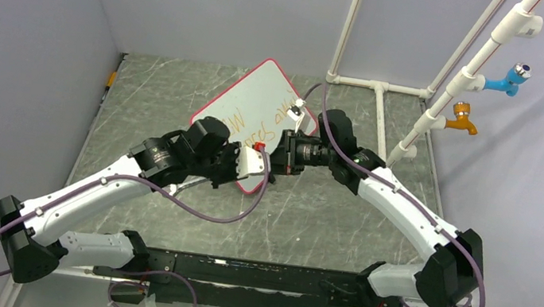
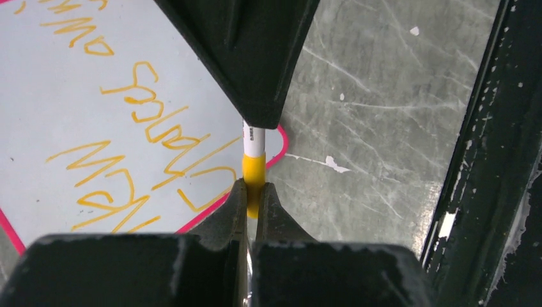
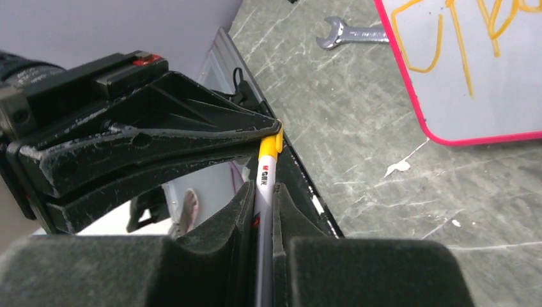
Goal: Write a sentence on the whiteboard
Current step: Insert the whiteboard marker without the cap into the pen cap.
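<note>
Now my left gripper (image 2: 254, 189) clamps the yellow cap (image 2: 254, 169), my right gripper (image 3: 263, 192) the marker barrel (image 3: 265, 174); its axis runs straight between us, just off the whiteboard's (image 1: 257, 95) near corner.

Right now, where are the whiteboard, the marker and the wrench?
whiteboard (image 1: 261, 92), top external view, bare white surface.
marker (image 2: 254, 173), left wrist view, yellow section.
wrench (image 3: 358, 37), right wrist view, handle.

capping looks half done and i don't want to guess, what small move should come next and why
Probably press the left pincer and right pincer gently toward each other to seat the cap. The left is shut on the marker's yellow cap, the right on its white barrel, and the sentence already stands on the whiteboard.
</note>
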Tool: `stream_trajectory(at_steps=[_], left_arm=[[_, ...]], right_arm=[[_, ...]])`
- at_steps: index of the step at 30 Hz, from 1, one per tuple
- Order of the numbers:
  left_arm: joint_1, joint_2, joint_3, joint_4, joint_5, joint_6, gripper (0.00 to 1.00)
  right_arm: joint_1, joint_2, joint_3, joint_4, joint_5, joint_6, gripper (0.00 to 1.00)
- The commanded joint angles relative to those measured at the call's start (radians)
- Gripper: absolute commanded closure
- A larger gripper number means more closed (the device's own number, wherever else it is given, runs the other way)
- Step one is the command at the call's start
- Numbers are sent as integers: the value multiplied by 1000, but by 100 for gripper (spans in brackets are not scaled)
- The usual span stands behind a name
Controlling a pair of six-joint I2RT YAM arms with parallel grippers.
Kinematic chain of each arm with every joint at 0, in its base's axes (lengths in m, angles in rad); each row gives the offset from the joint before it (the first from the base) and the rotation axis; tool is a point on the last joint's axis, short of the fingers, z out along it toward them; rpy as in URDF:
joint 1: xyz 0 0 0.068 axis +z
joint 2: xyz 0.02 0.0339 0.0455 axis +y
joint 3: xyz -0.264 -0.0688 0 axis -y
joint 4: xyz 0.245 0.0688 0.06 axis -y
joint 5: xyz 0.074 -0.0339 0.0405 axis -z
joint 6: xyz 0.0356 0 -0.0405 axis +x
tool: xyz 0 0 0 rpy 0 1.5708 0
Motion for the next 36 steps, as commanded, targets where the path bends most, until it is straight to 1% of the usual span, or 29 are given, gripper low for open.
stream_trajectory(at_steps=[1,9,12,17,19,23,29,32,34,36], left_arm=[[-80,-15,11,384,101,-26,100],[-110,-34,-29,452,61,-31,100],[-111,-32,-24,438,43,-28,100],[-110,-34,-12,367,-23,-12,100],[-111,-37,-8,334,-52,-2,94],[-107,-52,-14,286,-100,-5,77],[-89,-82,-34,252,-147,-19,56],[-58,-97,-40,249,-133,-36,47],[-30,-106,-49,263,-137,-54,38],[6,-108,-60,281,-174,-81,28]], right_arm=[[39,60,68,163,-87,147,100],[40,106,101,202,-120,244,100],[38,104,119,152,-90,198,100],[33,78,154,-10,20,78,100],[25,59,158,-64,74,38,100],[8,17,152,-168,214,-31,100],[-21,-39,127,-266,396,-87,100],[-22,-59,113,-305,495,-102,100],[-24,-73,99,-326,574,-101,100],[-26,-83,81,-347,651,-91,100]])
